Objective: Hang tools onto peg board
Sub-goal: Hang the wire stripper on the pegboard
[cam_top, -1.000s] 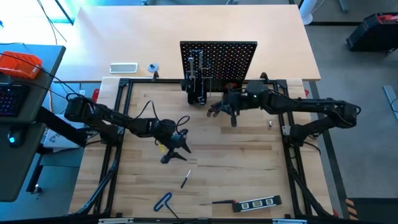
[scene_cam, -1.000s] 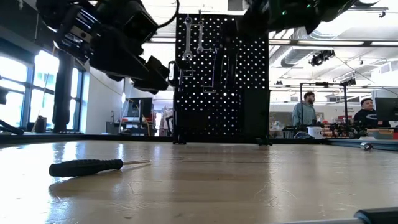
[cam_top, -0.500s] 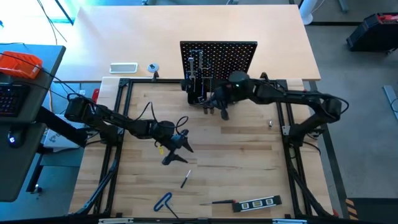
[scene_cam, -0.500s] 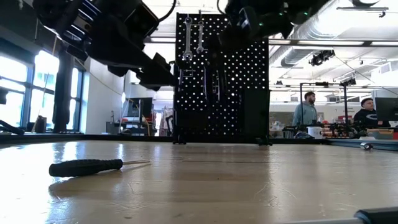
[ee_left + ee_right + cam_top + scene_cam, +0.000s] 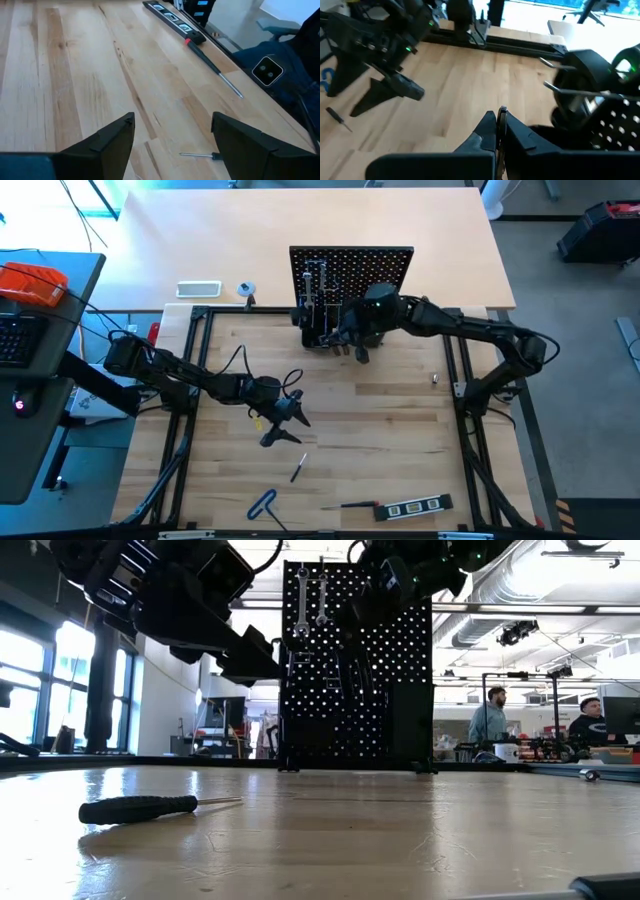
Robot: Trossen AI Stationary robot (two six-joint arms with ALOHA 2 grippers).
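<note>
The peg board stands upright at the far edge of the wooden surface, with two silver wrenches hanging near its top and a black holder box at its base. The right end effector is just in front of the board's middle height, its fingers pressed together on a thin metal piece; what it is cannot be told. Well away from the board, toward the middle of the surface, the left end effector hovers with fingers spread wide and nothing between them. Farther still from the board lie a small screwdriver, a blue-handled hex key, a longer screwdriver and a level.
</note>
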